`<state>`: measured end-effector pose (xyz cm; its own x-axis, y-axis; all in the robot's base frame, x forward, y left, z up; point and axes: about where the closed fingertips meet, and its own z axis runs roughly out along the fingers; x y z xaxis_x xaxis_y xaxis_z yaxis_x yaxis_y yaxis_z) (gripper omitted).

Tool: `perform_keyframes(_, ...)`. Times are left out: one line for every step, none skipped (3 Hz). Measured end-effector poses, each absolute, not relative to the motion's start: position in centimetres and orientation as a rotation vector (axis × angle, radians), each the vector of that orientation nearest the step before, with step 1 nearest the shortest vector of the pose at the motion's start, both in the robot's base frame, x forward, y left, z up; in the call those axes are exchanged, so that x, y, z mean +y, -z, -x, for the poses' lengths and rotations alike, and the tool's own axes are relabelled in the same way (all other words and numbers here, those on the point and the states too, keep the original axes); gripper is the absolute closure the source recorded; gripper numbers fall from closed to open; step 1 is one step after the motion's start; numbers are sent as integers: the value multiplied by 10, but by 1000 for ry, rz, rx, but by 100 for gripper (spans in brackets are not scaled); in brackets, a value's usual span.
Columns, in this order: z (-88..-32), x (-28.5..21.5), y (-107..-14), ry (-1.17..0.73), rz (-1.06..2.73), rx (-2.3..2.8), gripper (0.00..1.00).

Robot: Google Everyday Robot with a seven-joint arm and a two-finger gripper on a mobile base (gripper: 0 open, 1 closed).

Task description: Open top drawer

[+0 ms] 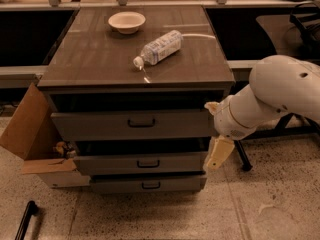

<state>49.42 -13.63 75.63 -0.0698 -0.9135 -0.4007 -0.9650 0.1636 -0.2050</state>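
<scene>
The top drawer [135, 124] is the tallest grey front of three, with a small black bar handle [141, 123] at its centre. Its front stands a little forward of the cabinet, with a dark gap above it. Two shorter grey drawers sit below it, the middle one [142, 163] and the bottom one [147, 184]. My gripper [218, 153] hangs from the white arm [270, 101] at the cabinet's right front corner, level with the middle drawer, well right of the top handle. It holds nothing that I can see.
On the brown cabinet top [95, 66] lie a clear plastic bottle [157, 48] on its side and a white bowl [126, 21]. An open cardboard box [32, 139] stands left of the cabinet. A black bar [25, 219] lies on the speckled floor. Chair legs [245, 156] stand behind my arm.
</scene>
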Motion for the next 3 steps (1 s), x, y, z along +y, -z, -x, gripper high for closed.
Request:
perform_keyframes(-509,-130,-739,-142,1846,1969,0)
perform_keyframes(-532,-123,-716,-123,1928,1916,0)
perform_keyframes(-551,-118,-696,-110,1978,1884,0)
